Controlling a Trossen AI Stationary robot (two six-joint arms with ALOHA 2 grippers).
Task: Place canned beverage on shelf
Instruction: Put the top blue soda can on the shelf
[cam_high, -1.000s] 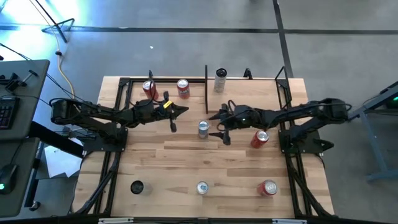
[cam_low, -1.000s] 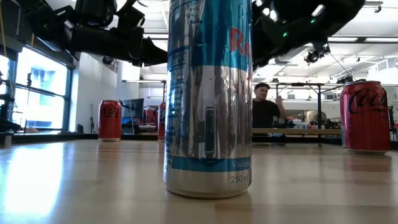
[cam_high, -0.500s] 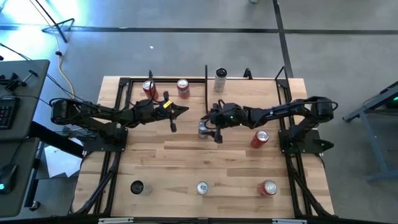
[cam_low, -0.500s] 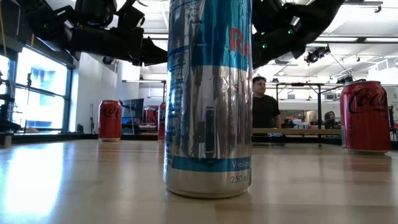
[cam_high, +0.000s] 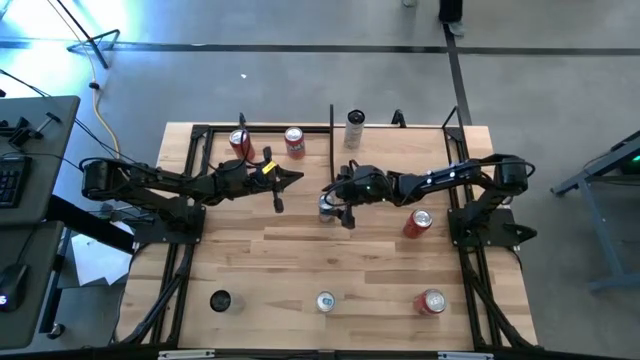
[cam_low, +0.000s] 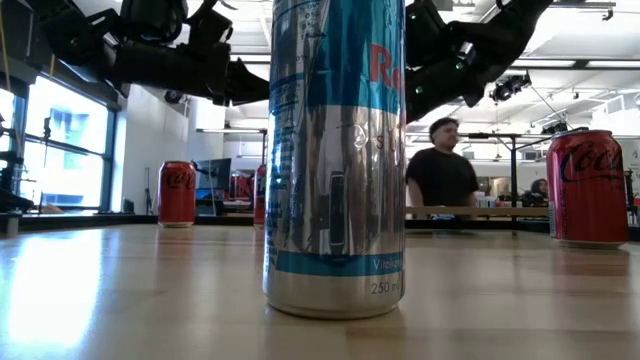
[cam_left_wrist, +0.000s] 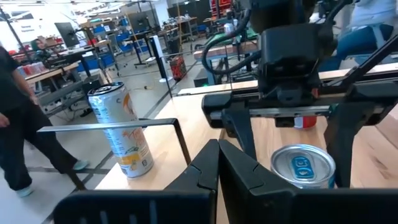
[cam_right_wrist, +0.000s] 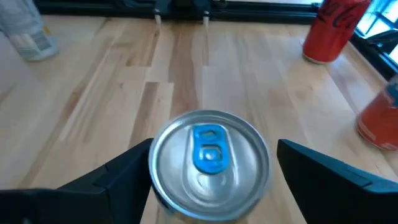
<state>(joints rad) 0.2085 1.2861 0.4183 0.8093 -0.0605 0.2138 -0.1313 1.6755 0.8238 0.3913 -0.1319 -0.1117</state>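
Observation:
A silver can with a blue tab (cam_high: 324, 208) stands upright on the table's middle. My right gripper (cam_high: 335, 206) is open, with one finger on either side of its top (cam_right_wrist: 210, 154); I see no touch. My left gripper (cam_high: 283, 192) is shut and empty, just left of that can, which also shows in the left wrist view (cam_left_wrist: 303, 167). The shelf (cam_high: 268, 138) is the small wood board with black posts at the far right. Two red cans (cam_high: 240, 142) (cam_high: 294, 141) stand left of it.
A white can (cam_high: 354, 128) stands at the far edge. A red can (cam_high: 418, 222) is right of my right gripper. A dark can (cam_high: 220, 300), a silver-blue can (cam_high: 325, 301) and a red can (cam_high: 432, 302) stand along the near edge. A person (cam_low: 440, 165) stands beyond the table.
My right gripper has gone toward the table's left edge to the silver can and now has its open fingers on either side of it. The can has stayed in place. The person beyond the table has walked on.

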